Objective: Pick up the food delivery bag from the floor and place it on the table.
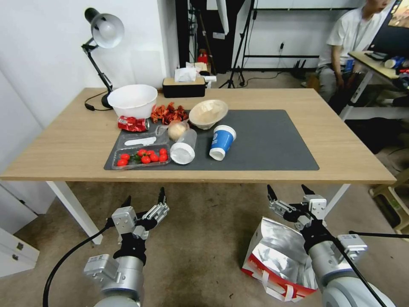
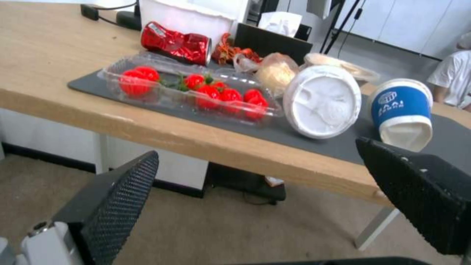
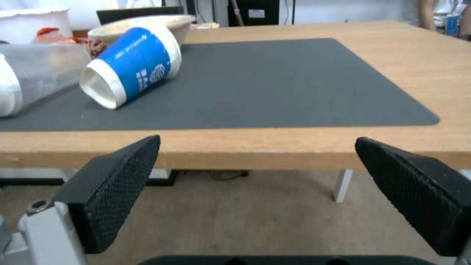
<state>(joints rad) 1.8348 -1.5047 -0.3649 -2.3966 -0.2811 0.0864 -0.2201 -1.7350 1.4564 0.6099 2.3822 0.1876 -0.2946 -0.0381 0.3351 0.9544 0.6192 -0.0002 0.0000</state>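
The food delivery bag (image 1: 275,260), red and white with silver foil lining and white straps, lies on the floor (image 1: 200,238) at the lower right, partly behind my right arm. My right gripper (image 1: 289,192) hovers open just above the bag, in front of the table's near edge. My left gripper (image 1: 144,198) is open too, raised over bare floor to the left. The table (image 1: 72,140) has a light wood top and a dark grey mat (image 1: 272,140). From the right wrist view the mat (image 3: 294,84) and table edge (image 3: 304,149) lie straight ahead between the open fingers (image 3: 117,184).
On the mat's left half lie a blue paper cup (image 1: 222,142), a clear lidded cup (image 1: 184,147), a tray of tomatoes (image 1: 142,157), a beige bowl and a crushed red can (image 1: 133,123). A desk lamp (image 1: 102,38) and tissue box (image 1: 184,85) stand behind. White table legs (image 1: 72,209) flank the floor.
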